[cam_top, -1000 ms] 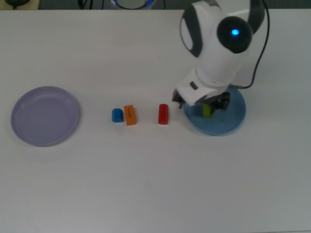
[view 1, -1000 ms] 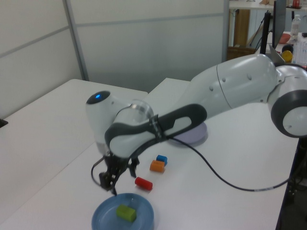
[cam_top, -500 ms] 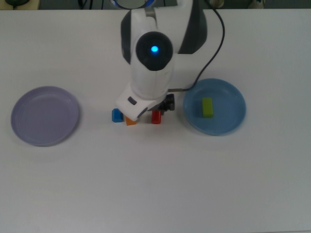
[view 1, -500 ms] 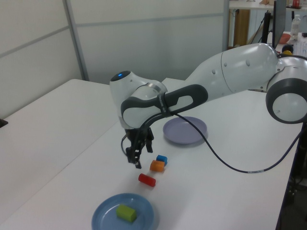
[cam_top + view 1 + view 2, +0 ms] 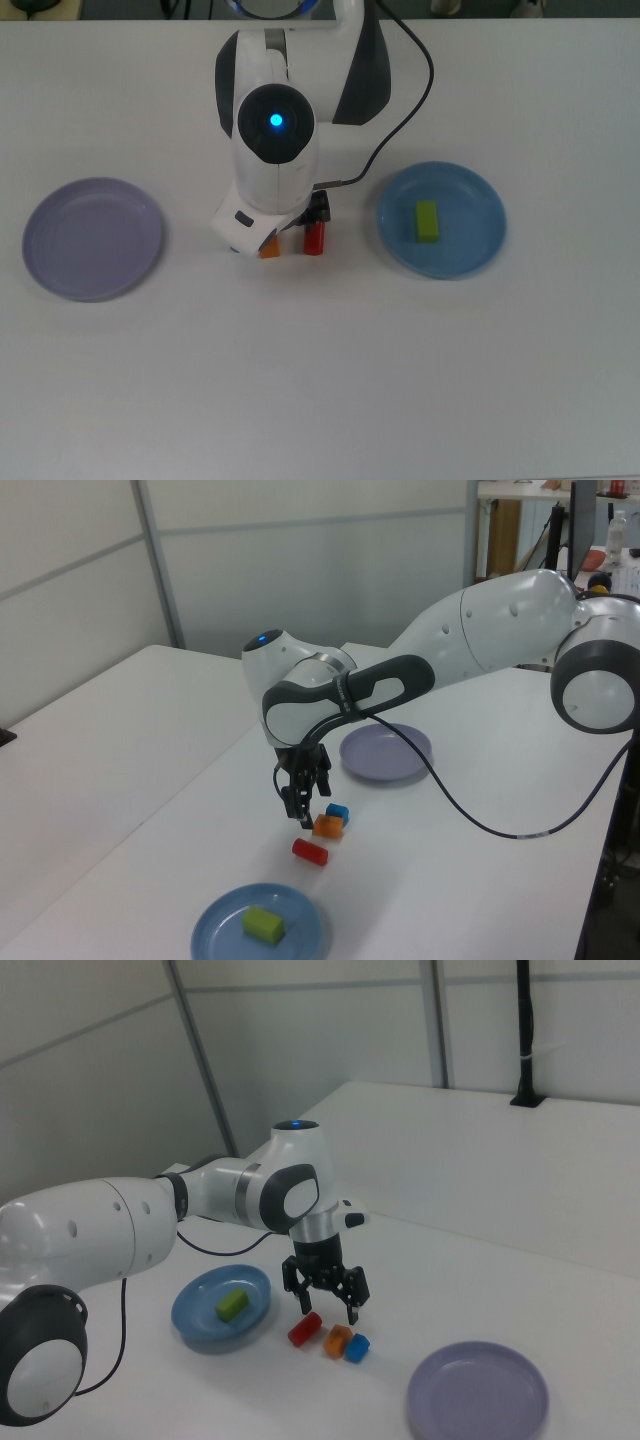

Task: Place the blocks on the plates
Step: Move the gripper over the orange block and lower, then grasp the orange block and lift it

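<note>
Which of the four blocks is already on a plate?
The green block. It lies in the blue plate, while the red, orange and blue blocks sit on the table in a row.

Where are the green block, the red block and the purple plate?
green block (image 5: 427,221), top view, its middle.
red block (image 5: 304,1329), right view, its top face.
purple plate (image 5: 360,765), left view, its near rim.

No readable text, label, brand, number or sign on any surface in view.
</note>
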{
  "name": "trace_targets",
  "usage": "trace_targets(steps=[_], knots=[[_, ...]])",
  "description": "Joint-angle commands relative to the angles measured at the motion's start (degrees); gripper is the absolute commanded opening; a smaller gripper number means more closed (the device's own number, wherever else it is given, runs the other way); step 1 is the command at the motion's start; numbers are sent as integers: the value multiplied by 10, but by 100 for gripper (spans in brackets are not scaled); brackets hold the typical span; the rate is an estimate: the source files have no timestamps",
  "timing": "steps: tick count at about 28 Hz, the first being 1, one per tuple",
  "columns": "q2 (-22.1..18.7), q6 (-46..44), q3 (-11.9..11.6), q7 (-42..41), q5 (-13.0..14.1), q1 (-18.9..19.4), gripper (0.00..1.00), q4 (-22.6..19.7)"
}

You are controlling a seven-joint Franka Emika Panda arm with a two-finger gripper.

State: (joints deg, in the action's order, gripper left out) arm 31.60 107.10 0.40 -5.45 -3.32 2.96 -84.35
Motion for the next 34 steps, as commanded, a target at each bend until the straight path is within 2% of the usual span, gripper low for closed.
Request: trace_targets(steps=[1, 7, 8, 13, 17, 18, 19, 27, 28, 30, 31, 34], knots=[[0, -9, 0, -14, -6, -4, 100, -20], [8, -9, 0, -14, -7, -9, 99, -22], [8, -9, 0, -14, -7, -9, 94, -22], [7, -9, 0, -15, -6, -11, 51, -20], [7, -9, 0, -12, -5, -13, 29, -20], [7, -9, 0, -11, -5, -13, 20, -20], [7, -9, 0, -12, -5, -13, 18, -20], [6, -9, 0, -11, 0, -18, 22, -16], [4, -9, 0, -11, 0, -19, 33, -16], [3, -9, 0, -11, 0, -18, 62, -16], [3, -9, 0, -12, 0, -16, 65, -16], [2, -9, 0, -11, 0, -16, 64, -16]])
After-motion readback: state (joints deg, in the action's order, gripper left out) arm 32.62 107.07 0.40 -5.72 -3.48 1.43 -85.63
